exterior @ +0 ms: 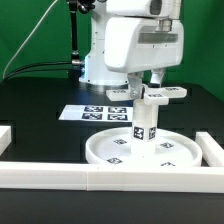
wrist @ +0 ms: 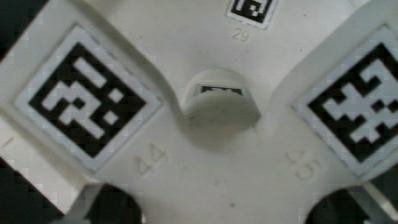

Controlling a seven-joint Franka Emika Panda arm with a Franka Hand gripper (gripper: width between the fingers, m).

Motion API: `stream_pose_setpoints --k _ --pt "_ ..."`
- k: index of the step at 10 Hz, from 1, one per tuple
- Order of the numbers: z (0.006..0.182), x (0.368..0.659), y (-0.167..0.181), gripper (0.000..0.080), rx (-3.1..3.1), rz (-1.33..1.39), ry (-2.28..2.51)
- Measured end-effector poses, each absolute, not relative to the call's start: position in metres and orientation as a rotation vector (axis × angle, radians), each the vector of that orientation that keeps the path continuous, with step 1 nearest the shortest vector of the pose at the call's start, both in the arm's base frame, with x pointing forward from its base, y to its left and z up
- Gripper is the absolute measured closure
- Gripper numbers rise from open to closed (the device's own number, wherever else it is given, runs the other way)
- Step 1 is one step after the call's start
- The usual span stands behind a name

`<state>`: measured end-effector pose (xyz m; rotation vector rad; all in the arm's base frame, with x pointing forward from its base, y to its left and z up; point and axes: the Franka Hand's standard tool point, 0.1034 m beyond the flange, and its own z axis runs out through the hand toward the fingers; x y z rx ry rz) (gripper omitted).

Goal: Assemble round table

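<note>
The round disc (exterior: 105, 150) lies flat on the black counter (exterior: 40, 110), just behind the front border rail (exterior: 60, 178). The short thick leg (exterior: 146, 125) stands upright at the middle of the disc, with tags on its side. The flat cross-shaped foot (exterior: 175, 95) lies level across the top of the leg, directly above the disc's centre. The gripper (exterior: 148, 88) hangs straight over the disc with its fingers close on either side of the foot (whether they actually press on it I cannot tell). The marker board (exterior: 85, 112) lies flat behind the disc, toward the exterior view's left. In the wrist view the foot (wrist: 196, 160) fills the frame, with a rounded hollow (wrist: 222, 100) between two large tags (wrist: 86, 95).
</note>
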<state>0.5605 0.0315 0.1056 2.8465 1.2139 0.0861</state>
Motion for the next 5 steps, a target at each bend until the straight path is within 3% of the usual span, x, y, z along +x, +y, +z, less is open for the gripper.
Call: stream_pose_setpoints --k 5 --pt "0.1048 0.5566 0.0384 0.0357 3.100 0.064 0.405"
